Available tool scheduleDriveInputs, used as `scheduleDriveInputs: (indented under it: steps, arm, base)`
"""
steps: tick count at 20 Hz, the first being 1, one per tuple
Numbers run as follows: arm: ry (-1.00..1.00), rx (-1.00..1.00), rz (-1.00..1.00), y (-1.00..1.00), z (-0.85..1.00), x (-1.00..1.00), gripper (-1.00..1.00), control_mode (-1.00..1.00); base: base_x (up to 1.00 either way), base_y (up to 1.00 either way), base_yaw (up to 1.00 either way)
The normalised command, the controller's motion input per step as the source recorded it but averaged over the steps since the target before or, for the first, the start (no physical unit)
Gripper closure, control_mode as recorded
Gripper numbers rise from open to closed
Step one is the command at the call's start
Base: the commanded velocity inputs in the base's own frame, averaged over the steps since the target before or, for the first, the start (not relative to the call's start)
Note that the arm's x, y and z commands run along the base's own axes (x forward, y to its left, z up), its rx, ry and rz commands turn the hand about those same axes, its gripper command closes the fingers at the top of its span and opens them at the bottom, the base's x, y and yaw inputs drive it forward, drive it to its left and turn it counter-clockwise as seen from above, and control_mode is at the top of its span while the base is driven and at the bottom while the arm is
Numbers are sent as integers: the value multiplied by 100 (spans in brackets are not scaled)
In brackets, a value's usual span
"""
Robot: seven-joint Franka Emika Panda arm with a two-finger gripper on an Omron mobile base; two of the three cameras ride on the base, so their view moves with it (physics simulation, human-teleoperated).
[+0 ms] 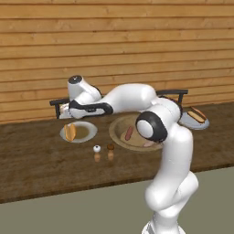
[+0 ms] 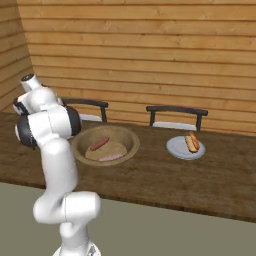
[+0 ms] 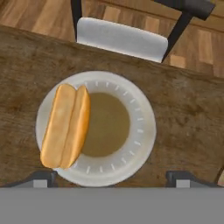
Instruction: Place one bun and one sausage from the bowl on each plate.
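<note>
The left plate (image 1: pixel 89 132) (image 3: pixel 141 131) holds one bun (image 1: pixel 70 131) (image 3: pixel 65 127) on its left side; its brown centre is bare. My gripper (image 1: pixel 66 112) (image 3: pixel 111 179) hovers above this plate, open, with nothing between its fingertips (image 3: pixel 41 177). The wooden bowl (image 1: pixel 113 130) (image 2: pixel 131 137) sits in the middle of the table and holds a reddish sausage (image 1: pixel 129 133) (image 2: pixel 99 144) and a paler pink sausage (image 1: pixel 148 143) (image 2: pixel 111 157). The right plate (image 1: pixel 203 123) (image 2: pixel 175 148) carries a bun.
Two small shakers (image 1: pixel 97 153) (image 1: pixel 110 151) stand in front of the bowl, between it and the table's near edge. Black-framed chairs (image 3: pixel 120 37) (image 2: pixel 176 116) stand behind the table, against a wooden plank wall.
</note>
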Motion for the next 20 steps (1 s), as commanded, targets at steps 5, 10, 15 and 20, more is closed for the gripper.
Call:
scheduleDriveInputs:
  steps: [5,10,15,20]
  arm:
    - [0,13,-9,-100,81,-11,-100,-100]
    - [9,0,-22,-100,34,-30,-100,-100]
    - [13,-1,-33,-100,0,-58,-100,-100]
    - [16,0,-43,-100,-14,-37,-100,-100]
  base:
    - [0,0,0]
    - [0,0,0]
    - [0,0,0]
    - [0,0,0]
